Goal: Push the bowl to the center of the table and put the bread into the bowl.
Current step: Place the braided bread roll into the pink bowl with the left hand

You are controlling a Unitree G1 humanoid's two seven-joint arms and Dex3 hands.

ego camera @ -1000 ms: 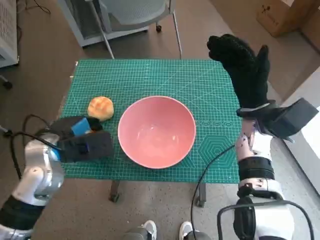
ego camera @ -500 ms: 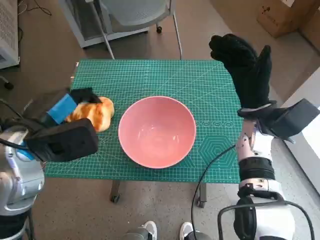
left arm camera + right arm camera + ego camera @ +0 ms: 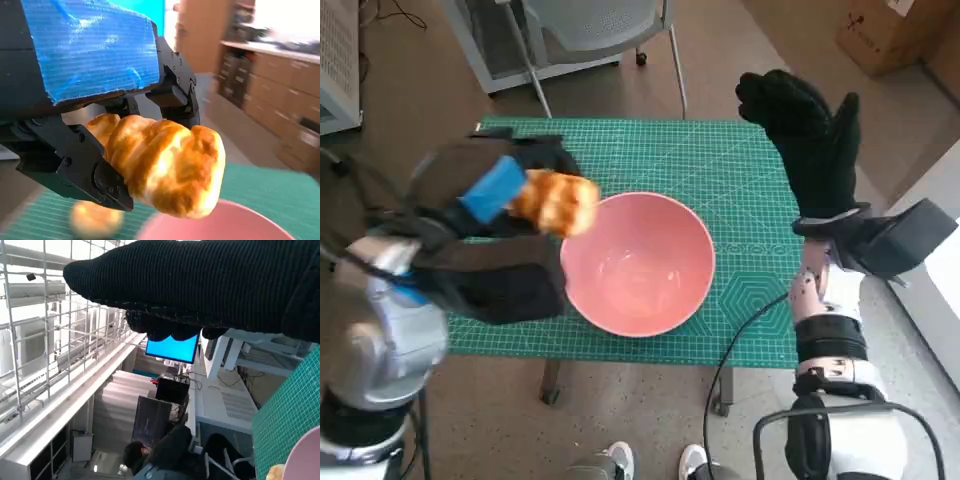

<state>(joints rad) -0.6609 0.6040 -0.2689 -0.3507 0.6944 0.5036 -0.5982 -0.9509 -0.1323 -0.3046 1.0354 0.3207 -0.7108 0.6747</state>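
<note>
My left hand (image 3: 485,205) holds the golden bread (image 3: 558,203) in the air just over the far-left rim of the pink bowl (image 3: 640,265). The bowl stands around the middle of the green mat (image 3: 720,170). In the left wrist view the black fingers (image 3: 75,165) clamp the bread (image 3: 165,167) from both sides, with the bowl's rim (image 3: 220,225) below it. My gloved right hand (image 3: 805,135) is raised over the mat's far right corner, fingers spread and holding nothing. In the right wrist view the glove (image 3: 200,285) is a dark band.
A chair (image 3: 590,30) stands beyond the table's far edge and a cardboard box (image 3: 895,30) sits at the far right. Shoes (image 3: 615,462) show on the floor near the front edge. A blurred tan blob (image 3: 95,220) lies below the bread; I cannot tell what it is.
My left hand has taken the bread off the mat at the left, lifted it and carried it right to the bowl's rim. The right hand and the bowl have stayed put.
</note>
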